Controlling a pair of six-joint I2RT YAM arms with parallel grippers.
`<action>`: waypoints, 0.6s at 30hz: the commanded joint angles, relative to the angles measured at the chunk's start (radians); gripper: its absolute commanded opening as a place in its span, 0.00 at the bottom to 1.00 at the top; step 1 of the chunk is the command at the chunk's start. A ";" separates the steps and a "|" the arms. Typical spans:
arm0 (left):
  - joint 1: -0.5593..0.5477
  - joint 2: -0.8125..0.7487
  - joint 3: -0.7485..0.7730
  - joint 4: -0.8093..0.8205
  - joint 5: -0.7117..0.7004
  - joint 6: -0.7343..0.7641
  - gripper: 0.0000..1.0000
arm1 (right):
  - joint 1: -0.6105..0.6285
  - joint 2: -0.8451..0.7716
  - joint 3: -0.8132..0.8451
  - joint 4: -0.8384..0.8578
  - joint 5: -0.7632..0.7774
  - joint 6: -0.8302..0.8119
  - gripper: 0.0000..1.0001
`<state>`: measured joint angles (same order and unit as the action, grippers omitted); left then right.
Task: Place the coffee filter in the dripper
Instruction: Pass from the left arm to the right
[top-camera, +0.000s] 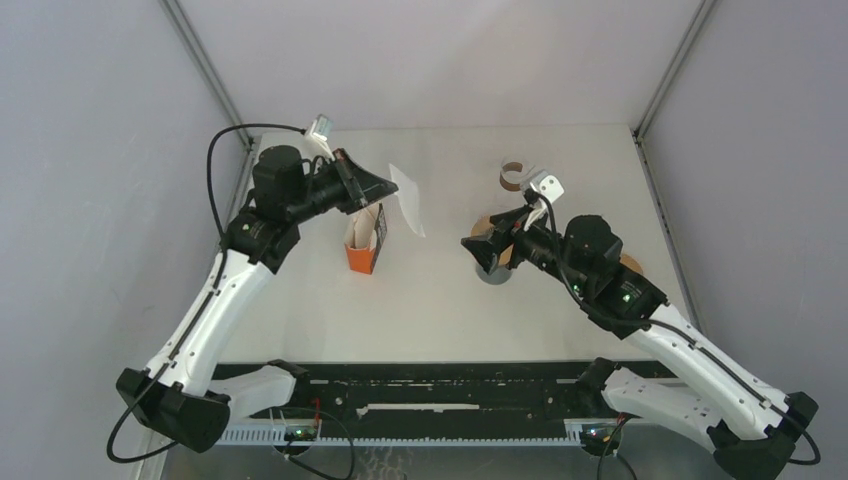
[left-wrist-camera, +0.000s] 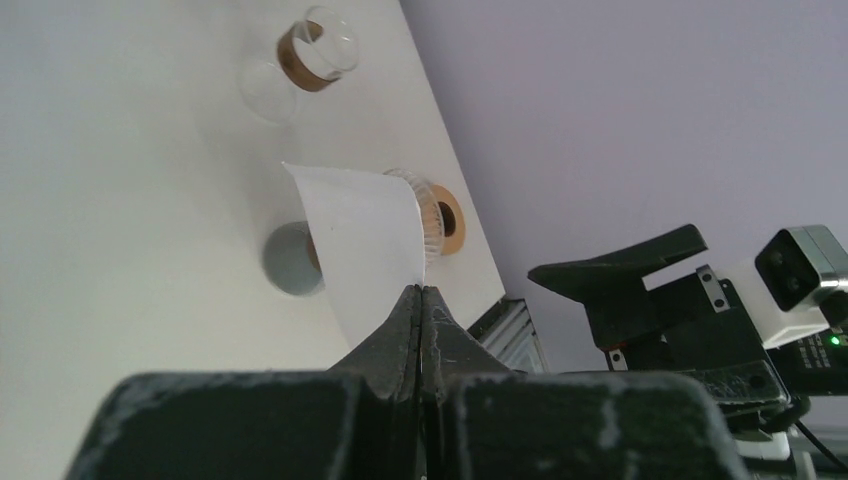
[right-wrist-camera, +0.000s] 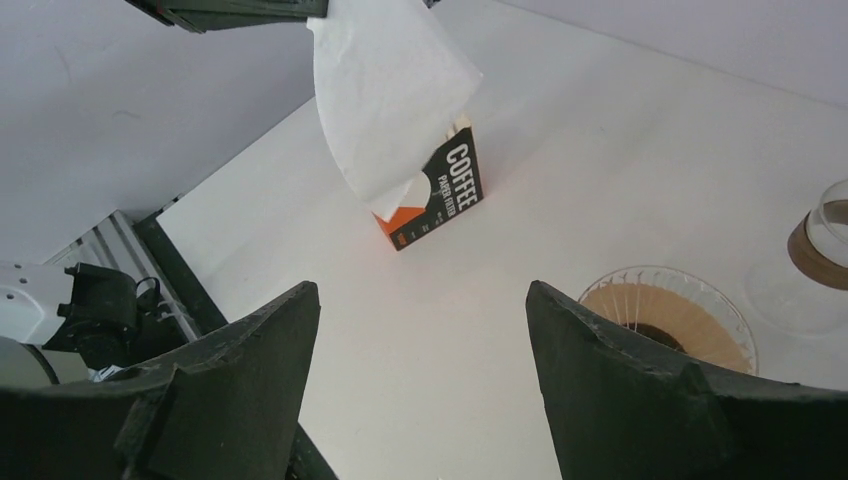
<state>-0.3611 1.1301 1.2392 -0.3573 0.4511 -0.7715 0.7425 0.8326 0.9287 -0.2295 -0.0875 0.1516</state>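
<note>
Over the tabletop (top-camera: 440, 300), the right tool (right-wrist-camera: 418, 300) hangs spread near the dripper (right-wrist-camera: 668, 315). The orange box (top-camera: 365, 245) stands at the dripper's 9 o'clock. The left tool (left-wrist-camera: 420, 300) pinches the white filter (left-wrist-camera: 365, 240) in the air, at the dripper's 10 o'clock.

Soft, diffuse light fills all three views and gives the walls a cool lilac-grey tint. The white desk (top-camera: 440, 300) is bright, nearly washed out in the left wrist view. Shadows beneath the arms are faint, with blurred edges. The paper filter (left-wrist-camera: 365, 240) shows as flat white with little surface detail there, and the left claw (left-wrist-camera: 420, 300) pinching it is a dark, out-of-focus mass. In the right wrist view the wide-spread right claw (right-wrist-camera: 420, 300) looks dim and soft, yet the lettering on the box (right-wrist-camera: 440, 195) is crisp.
</note>
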 joint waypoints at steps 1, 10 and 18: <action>-0.052 0.010 0.008 0.082 0.001 -0.047 0.00 | 0.055 0.020 0.041 0.099 0.122 -0.041 0.83; -0.167 0.072 0.030 0.116 -0.018 -0.069 0.00 | 0.137 0.101 0.083 0.118 0.204 -0.050 0.83; -0.202 0.097 0.045 0.124 -0.025 -0.072 0.00 | 0.180 0.136 0.085 0.120 0.280 -0.057 0.82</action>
<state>-0.5503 1.2270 1.2396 -0.2928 0.4366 -0.8310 0.9047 0.9600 0.9718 -0.1555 0.1310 0.1116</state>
